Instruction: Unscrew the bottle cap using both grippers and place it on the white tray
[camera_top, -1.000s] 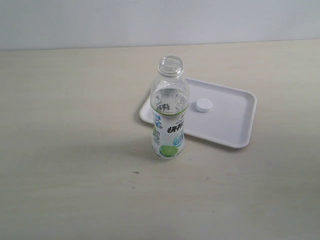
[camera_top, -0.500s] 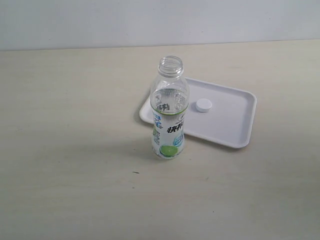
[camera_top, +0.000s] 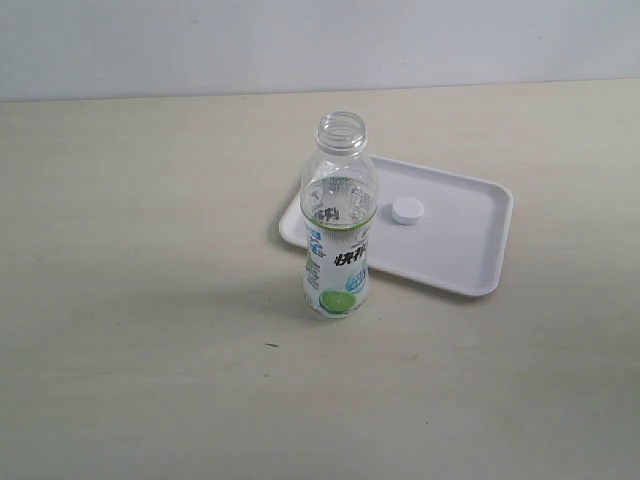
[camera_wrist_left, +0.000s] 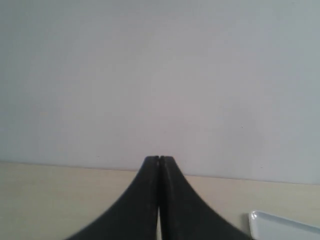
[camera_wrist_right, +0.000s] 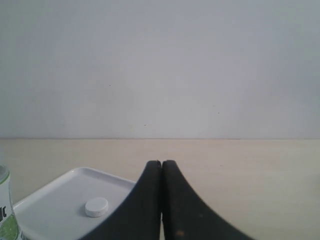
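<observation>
From my console the job looks done. The bottle cap (camera_top: 407, 210) lies flat near the middle of the white tray (camera_top: 470, 250), which sits toward the far edge of the worktop (camera_top: 150, 300). The open bottle (camera_top: 338, 225) stands upright just in front of the tray's left end. My left gripper (camera_wrist_left: 159, 159) and right gripper (camera_wrist_right: 161, 162) are both pressed together, holding and touching nothing, well clear of the bottle. I judge no further move is needed beyond parking the arms.
</observation>
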